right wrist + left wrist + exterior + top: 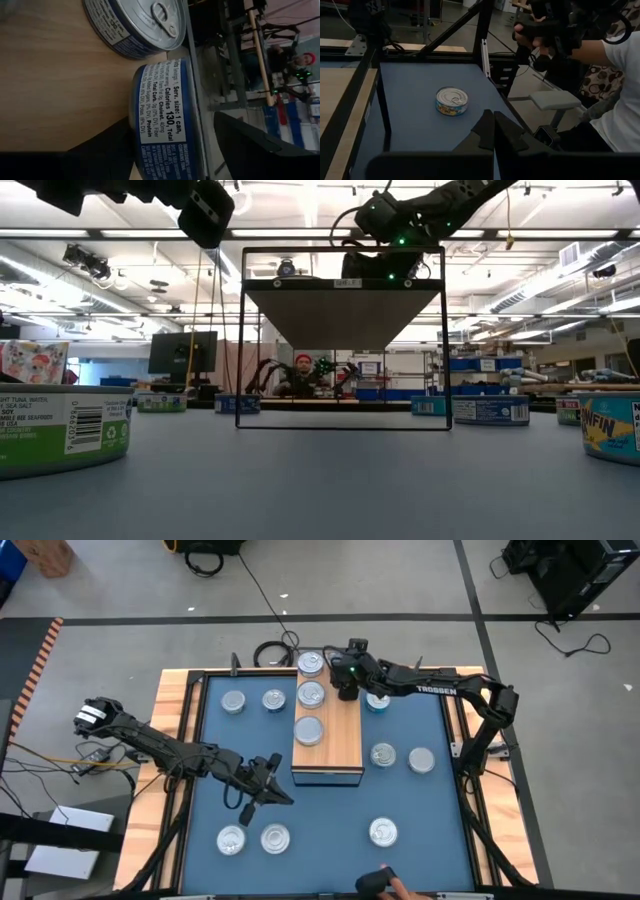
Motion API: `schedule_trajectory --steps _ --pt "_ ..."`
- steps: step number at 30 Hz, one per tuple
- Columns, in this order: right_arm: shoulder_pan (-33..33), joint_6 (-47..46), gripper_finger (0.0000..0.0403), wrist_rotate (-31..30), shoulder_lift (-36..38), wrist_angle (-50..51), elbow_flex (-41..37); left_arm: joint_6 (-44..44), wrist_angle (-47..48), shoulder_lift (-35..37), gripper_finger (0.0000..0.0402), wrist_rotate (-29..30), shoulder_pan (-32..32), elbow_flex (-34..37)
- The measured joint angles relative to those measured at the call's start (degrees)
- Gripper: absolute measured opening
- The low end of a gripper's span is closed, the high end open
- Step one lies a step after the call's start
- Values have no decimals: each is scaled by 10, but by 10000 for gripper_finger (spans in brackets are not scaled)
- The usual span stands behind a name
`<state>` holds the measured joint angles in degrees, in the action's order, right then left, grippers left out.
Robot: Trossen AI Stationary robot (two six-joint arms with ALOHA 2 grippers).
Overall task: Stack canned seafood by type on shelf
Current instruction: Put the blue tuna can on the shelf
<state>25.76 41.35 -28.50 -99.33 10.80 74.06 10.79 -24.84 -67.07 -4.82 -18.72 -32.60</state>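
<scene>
**Right arm letting go of a tin at the shelf's far end**

Blue matting covers the table, with loose tins scattered either side of the wooden shelf. Left of it, the left gripper hangs pinched shut and empty above the mat. On the shelf's far end sit three tins; beside them the right gripper spreads its jaws around a blue-sided tin resting on the wood. Best to lift straight up, so neither finger drags the tin or nudges its neighbour. Most labels are unreadable, so types are hard to sort.
</scene>
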Motion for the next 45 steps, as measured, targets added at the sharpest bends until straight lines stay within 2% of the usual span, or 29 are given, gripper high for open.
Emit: schedule_trajectory --steps 8,22,28,37,45 --pt "14 -57 264 57 0 12 0 19 -5 0 4 5 0 0" --pt "26 -110 265 87 1 23 0 19 -16 0 5 1 15 0" --pt "26 -142 277 87 2 31 0 30 -15 0 5 -5 22 0" --pt "26 -137 302 90 2 13 0 30 -18 0 5 -7 38 0" --pt "23 -117 295 92 9 -4 0 -11 -44 0 3 -37 79 0"
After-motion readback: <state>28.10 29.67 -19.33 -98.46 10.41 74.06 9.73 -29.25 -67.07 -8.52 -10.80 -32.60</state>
